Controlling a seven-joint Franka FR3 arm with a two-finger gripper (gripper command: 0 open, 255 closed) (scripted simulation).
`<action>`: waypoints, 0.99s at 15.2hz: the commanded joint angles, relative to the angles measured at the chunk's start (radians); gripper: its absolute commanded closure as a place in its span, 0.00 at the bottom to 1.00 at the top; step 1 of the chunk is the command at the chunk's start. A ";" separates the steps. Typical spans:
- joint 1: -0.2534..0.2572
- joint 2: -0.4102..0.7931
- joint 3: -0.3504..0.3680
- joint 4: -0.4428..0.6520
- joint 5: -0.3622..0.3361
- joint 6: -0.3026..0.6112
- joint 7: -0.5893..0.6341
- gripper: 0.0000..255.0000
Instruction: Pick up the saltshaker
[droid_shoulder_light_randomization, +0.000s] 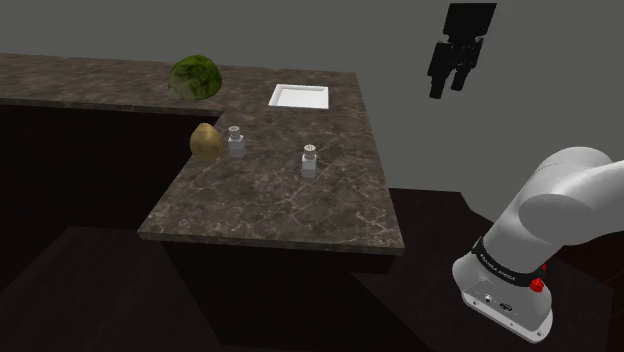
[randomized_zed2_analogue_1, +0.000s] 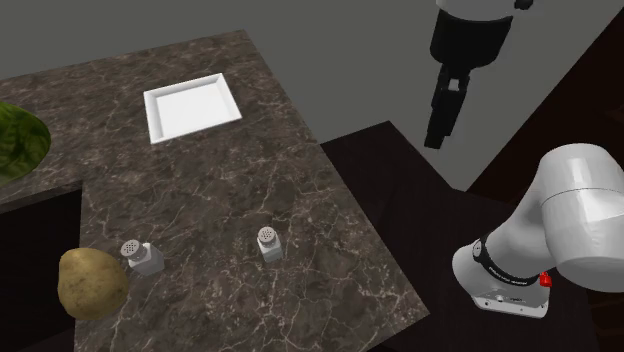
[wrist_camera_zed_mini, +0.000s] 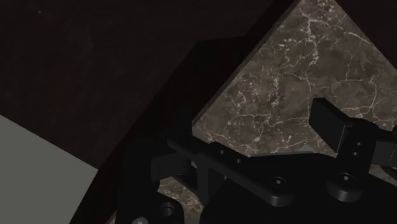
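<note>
Reach not begun: gripper (droid_shoulder_light_randomization: 449, 90) hangs high, off the counter's (droid_shoulder_light_randomization: 280, 205) edge; fingers apart, nothing between them.
Two alike shakers, can't tell which is salt; nearer shaker (droid_shoulder_light_randomization: 310, 162) stands alone, approx 8 o'clock from gripper in shoulder view; other shaker (droid_shoulder_light_randomization: 235, 142) just beside potato (droid_shoulder_light_randomization: 205, 141), at its 3 o'clock; best, I'd judge: drop straight over cap, clamp body, keep upright; white tray (droid_shoulder_light_randomization: 300, 96) at 12 o'clock of nearer shaker, empty.

White arm (droid_shoulder_light_randomization: 565, 195) bent high, black pincer (droid_shoulder_light_randomization: 449, 90) aloft, tips downward, jaws apart, nothing between them.
</note>
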 joint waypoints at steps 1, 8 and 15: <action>0.000 0.000 0.000 0.000 0.000 0.000 0.000 0.00; 0.038 0.158 0.089 -0.021 0.060 0.213 0.072 0.00; 0.066 0.363 0.174 0.023 0.087 0.409 0.143 0.00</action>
